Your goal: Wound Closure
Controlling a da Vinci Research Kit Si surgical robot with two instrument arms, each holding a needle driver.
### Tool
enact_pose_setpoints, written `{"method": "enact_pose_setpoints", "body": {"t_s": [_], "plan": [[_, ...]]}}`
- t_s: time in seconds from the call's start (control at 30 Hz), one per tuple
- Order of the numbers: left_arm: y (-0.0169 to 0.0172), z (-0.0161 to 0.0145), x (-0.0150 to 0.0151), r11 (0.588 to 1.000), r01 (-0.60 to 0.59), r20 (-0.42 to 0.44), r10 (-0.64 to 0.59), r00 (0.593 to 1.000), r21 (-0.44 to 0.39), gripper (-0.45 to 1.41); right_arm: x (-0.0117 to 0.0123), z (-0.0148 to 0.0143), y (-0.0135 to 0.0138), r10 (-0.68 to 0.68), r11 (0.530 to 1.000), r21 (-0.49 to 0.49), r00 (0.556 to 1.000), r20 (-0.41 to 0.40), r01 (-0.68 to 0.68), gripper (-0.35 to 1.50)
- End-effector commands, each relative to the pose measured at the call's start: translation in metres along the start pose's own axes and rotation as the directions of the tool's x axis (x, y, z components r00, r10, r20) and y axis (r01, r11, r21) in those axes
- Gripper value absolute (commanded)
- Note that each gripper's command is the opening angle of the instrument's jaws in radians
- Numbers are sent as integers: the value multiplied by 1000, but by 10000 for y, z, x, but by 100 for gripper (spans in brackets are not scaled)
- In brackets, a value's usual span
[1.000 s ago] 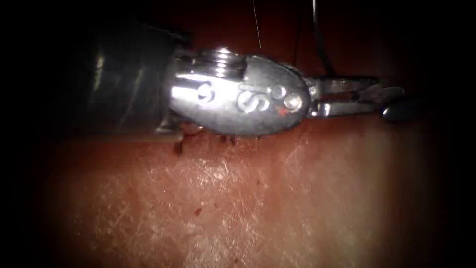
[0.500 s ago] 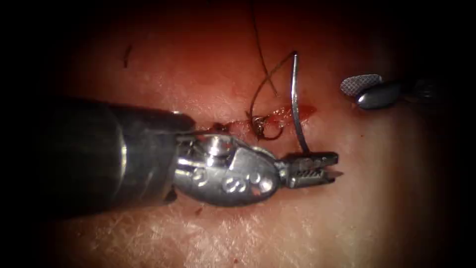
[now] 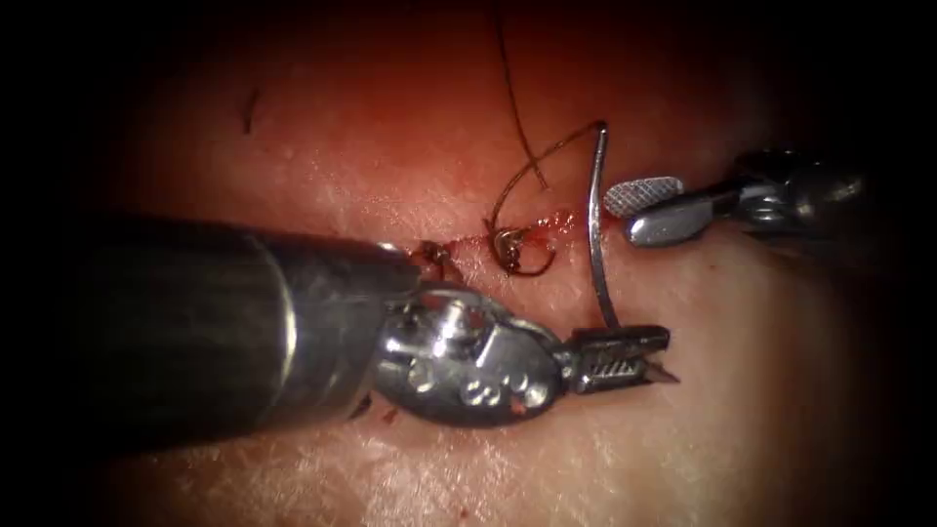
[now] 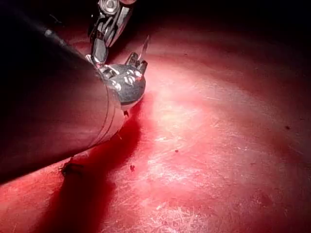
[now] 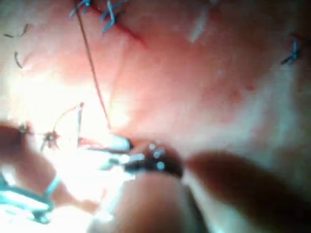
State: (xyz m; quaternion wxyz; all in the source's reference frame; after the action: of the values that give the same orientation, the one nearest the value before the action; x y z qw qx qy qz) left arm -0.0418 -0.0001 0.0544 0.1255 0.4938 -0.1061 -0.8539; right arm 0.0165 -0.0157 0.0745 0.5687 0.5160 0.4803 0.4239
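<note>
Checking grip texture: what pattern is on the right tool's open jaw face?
A fine cross-hatched grid on the right tool, clearest in the endoscope view.

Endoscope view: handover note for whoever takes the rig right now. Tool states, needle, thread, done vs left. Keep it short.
Left tool: jaws shut on the needle at one end of its curve, below the cut.
Right tool: jaws open, holding nothing, close to the right of the needle at the cut's right end.
Needle: stands up across the cut; whether it sits in the tissue cannot be told.
Thread: runs from the needle's upper end, loops down to a knot on the cut.
Done: two knots on the cut.
Left: the cut looks open right of the knots.
</note>
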Motion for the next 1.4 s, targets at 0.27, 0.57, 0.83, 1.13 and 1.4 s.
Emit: {"method": "enact_pose_setpoints", "body": {"t_s": [0.27, 0.57, 0.83, 1.13, 1.4], "plan": [[7, 11, -2, 1000, -19, 7, 19, 1000, -6, -45, -4, 22, 2, 13, 1000, 13, 1000, 9, -14, 81], [16, 20, -4, 999, -28, 17, 28, 999, -21, -45, -7, 31, -1, 47, 998, 32, 999, 25, -47, 73], [15, 19, -3, 999, -33, 16, 34, 999, -21, -45, -12, 33, -2, 86, 993, 71, 992, 89, -92, -35], [9, 17, 5, 1000, 11, 12, -10, 1000, -23, -13, 2, 31, -5, -14, 1000, 11, 999, 37, 13, -35], [-8, 8, 12, 921, 388, 18, -388, 921, -34, 104, 12, 18, 7, -283, 958, 29, 959, -27, 284, -35]]}}
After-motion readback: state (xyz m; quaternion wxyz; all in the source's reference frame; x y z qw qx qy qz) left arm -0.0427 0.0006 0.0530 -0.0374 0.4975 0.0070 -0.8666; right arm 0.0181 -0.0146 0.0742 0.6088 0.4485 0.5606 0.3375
